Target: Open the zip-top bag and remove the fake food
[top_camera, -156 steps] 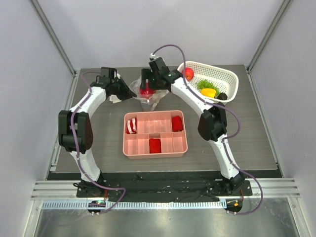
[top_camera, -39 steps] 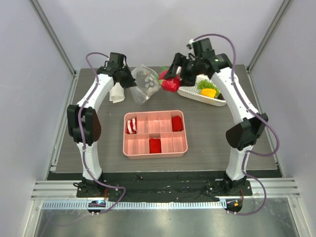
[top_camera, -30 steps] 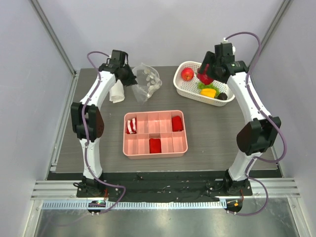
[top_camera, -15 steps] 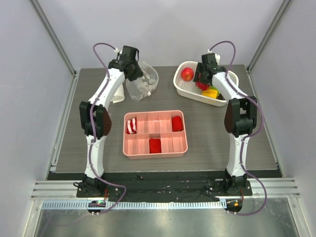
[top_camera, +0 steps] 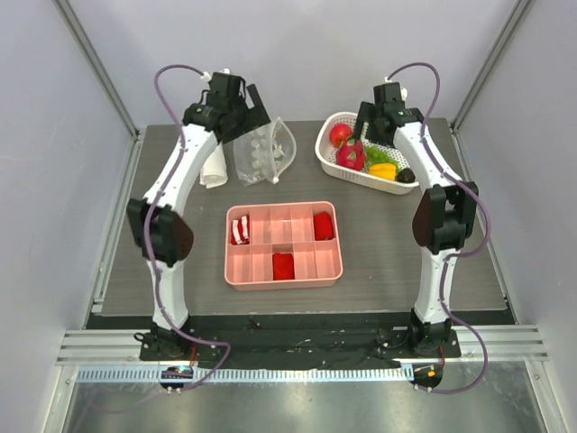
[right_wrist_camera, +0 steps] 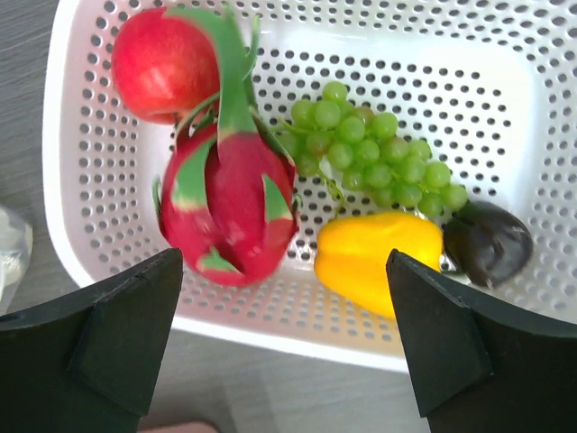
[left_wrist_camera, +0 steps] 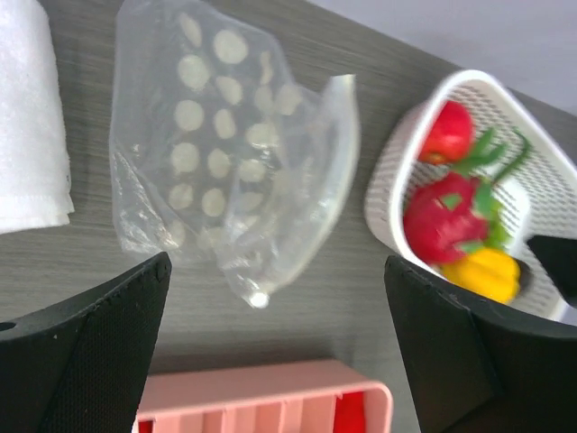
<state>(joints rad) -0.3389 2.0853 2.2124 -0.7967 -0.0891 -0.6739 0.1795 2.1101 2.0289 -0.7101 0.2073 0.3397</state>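
The zip-top bag (top_camera: 262, 153) (left_wrist_camera: 225, 162) lies crumpled and empty on the dark table, clear with white dots, free of both grippers. My left gripper (top_camera: 252, 113) (left_wrist_camera: 275, 352) hangs open just above and behind it, nothing between its fingers. The fake food rests in the white basket (top_camera: 424, 149) (right_wrist_camera: 270, 320): a red apple (right_wrist_camera: 162, 63), a red-and-green dragon fruit (top_camera: 352, 155) (right_wrist_camera: 225, 207), green grapes (right_wrist_camera: 370, 144), a yellow pepper (top_camera: 382, 169) (right_wrist_camera: 379, 257) and a dark piece (right_wrist_camera: 487, 239). Over the basket's left part my right gripper (top_camera: 365, 122) (right_wrist_camera: 284, 352) stands open and empty.
A rolled white cloth (top_camera: 215, 170) (left_wrist_camera: 27, 117) lies left of the bag. A pink divided tray (top_camera: 230, 262) (left_wrist_camera: 261, 397) with red blocks and a striped piece sits mid-table, in front of the bag. Grey walls close in the table at the back and sides.
My left gripper opened and let go of the bag, which dropped to the table. My right gripper opened wider and released the dragon fruit into the basket.
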